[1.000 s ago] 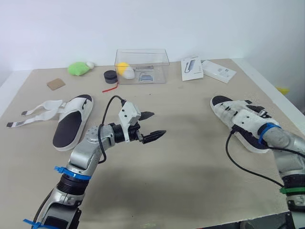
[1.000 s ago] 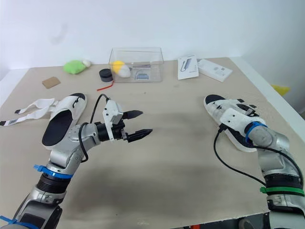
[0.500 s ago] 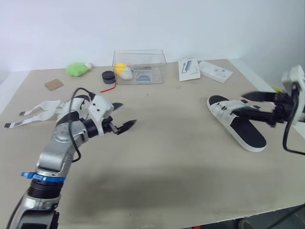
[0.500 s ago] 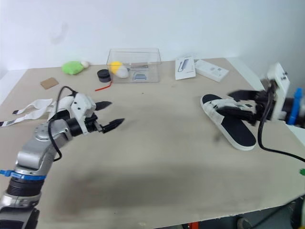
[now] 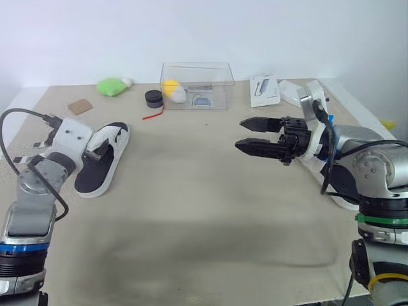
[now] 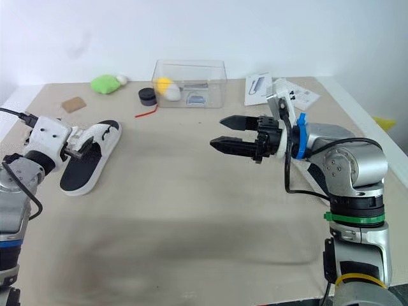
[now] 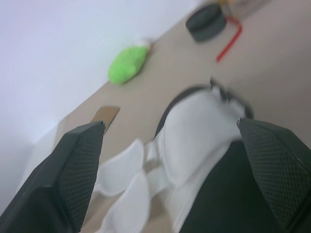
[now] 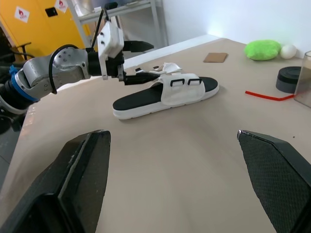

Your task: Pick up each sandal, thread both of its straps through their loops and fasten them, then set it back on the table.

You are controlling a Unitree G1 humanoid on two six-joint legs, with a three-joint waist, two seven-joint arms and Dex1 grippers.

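The left gripper (image 8: 144, 62) hangs low over the left edge of the table (image 5: 191, 210), right at the outer side of the first sandal (image 5: 95, 173). Its two fingers are spread wide and hold nothing. The lower finger sits just beside the loose white straps (image 7: 124, 180) – it may be touching them, though that is hard to make out. The sandal lies flat on its sole with the black footbed up. Its white band (image 8: 183, 88) carries two dark loops, and the straps are splayed out unfastened on the table beside it.

The right gripper (image 5: 240, 134) is held in the air above the table's right half, pointing toward the left side. Its fingers are parted wide and it is empty. Behind the right forearm a sliver of white sole shows – the second sandal (image 5: 343, 200), mostly hidden, resting near the right edge.

Along the far edge stand a clear box (image 5: 194, 86) with a yellow and a white object inside and a black round lid (image 5: 153, 98) with a red strip (image 5: 151, 115) beside it. A green plush toy (image 5: 111, 85), a cardboard square (image 5: 80, 106) and some white packets (image 5: 262, 89) lie there too.
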